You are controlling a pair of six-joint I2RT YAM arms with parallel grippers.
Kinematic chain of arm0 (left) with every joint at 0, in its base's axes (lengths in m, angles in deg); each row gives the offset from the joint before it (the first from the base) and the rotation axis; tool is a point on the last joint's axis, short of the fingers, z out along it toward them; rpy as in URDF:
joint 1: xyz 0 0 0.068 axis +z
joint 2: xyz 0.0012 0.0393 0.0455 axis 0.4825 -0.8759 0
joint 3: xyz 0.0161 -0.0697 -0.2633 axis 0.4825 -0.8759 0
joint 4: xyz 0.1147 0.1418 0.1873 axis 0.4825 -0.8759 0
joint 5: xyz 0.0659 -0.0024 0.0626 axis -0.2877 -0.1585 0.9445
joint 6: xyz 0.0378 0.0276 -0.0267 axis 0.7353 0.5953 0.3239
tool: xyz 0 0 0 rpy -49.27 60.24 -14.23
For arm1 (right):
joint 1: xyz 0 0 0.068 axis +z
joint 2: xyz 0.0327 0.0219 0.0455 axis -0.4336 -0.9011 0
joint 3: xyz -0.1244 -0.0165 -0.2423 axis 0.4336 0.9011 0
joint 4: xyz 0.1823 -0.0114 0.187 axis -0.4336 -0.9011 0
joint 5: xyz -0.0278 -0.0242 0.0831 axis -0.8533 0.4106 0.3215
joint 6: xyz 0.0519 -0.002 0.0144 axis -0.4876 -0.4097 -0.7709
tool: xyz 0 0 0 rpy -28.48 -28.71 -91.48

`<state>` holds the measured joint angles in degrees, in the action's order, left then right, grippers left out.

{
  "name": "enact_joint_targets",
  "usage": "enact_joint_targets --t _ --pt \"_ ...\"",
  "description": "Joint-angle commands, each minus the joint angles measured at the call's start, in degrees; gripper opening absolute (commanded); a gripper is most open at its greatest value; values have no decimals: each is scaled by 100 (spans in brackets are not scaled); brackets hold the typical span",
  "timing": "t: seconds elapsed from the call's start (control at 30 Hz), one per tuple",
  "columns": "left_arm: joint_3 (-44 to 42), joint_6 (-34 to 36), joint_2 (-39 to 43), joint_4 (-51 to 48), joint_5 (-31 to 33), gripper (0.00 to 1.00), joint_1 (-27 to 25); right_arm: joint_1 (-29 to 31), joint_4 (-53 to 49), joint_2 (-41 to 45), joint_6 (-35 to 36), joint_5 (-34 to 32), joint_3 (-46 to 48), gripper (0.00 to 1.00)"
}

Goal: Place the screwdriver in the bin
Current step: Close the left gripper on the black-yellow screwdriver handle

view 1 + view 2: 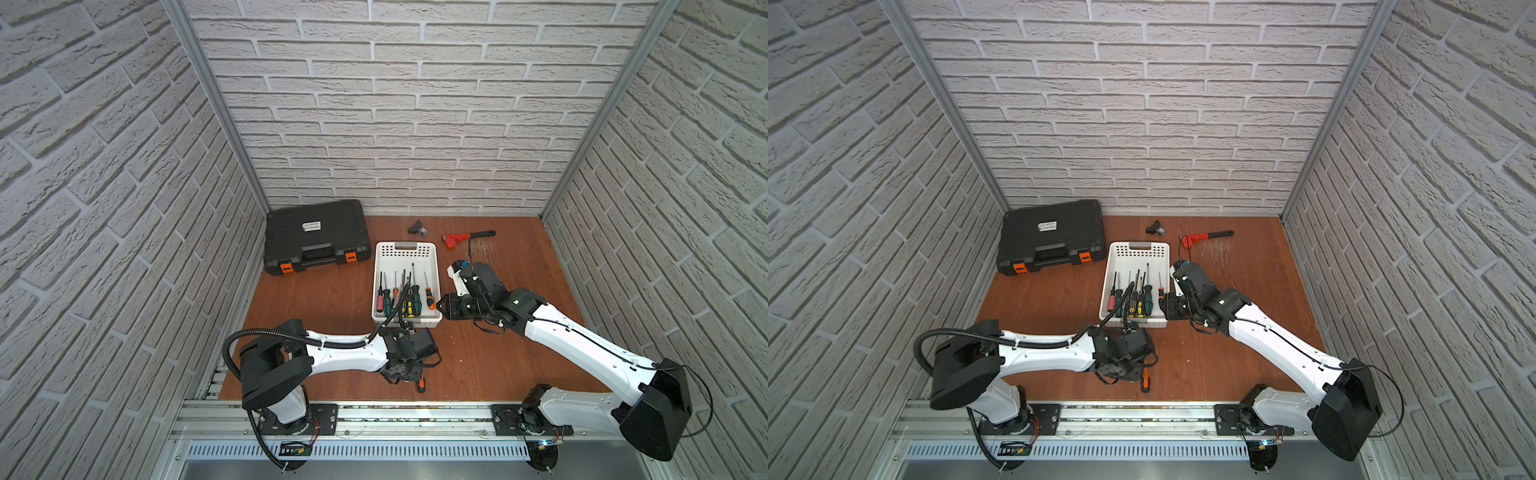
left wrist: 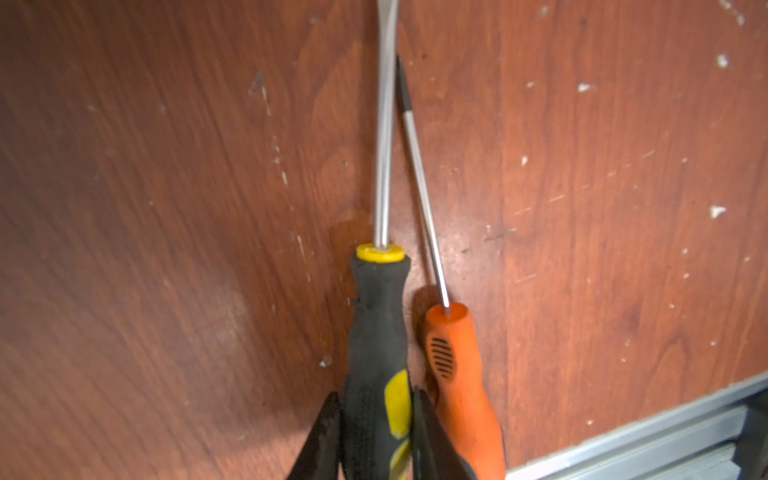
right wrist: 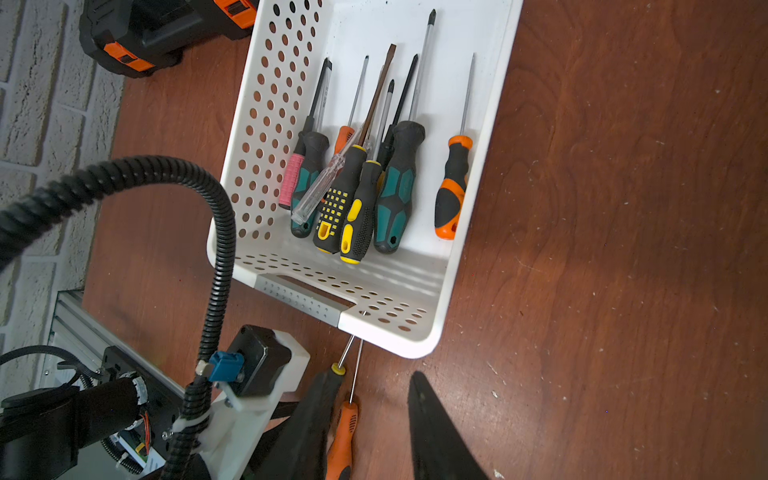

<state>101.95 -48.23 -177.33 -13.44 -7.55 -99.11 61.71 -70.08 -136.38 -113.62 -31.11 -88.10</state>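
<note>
Two loose — black-yellow screwdriver (image 2: 376,324) in left hand (image 2: 375,398), orange screwdriver (image 2: 457,374) beside.

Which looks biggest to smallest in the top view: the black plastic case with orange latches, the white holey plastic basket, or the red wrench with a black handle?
1. black plastic case with orange latches
2. white holey plastic basket, slightly smaller
3. red wrench with a black handle, smallest
</note>
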Motion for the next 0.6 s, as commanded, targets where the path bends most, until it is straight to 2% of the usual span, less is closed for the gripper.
enact_joint_targets --t 0.0,0.2,0.33,0.47,0.57 --pt "-32 -16 -26 -471 324 11 65 29 268 61 -96 56 94 34" --pt "-16 -167 431 -1146 629 10 -7 31 338 62 -132 54 68 34" --pt "-204 -517 943 -1651 754 9 -177 29 400 38 -167 59 84 34" --pt "-743 -1077 1763 -2005 768 9 -205 30 419 -82 -135 105 -51 33" --pt "-816 -1101 2463 -2553 1026 9 74 29 441 -169 -121 138 -192 33"
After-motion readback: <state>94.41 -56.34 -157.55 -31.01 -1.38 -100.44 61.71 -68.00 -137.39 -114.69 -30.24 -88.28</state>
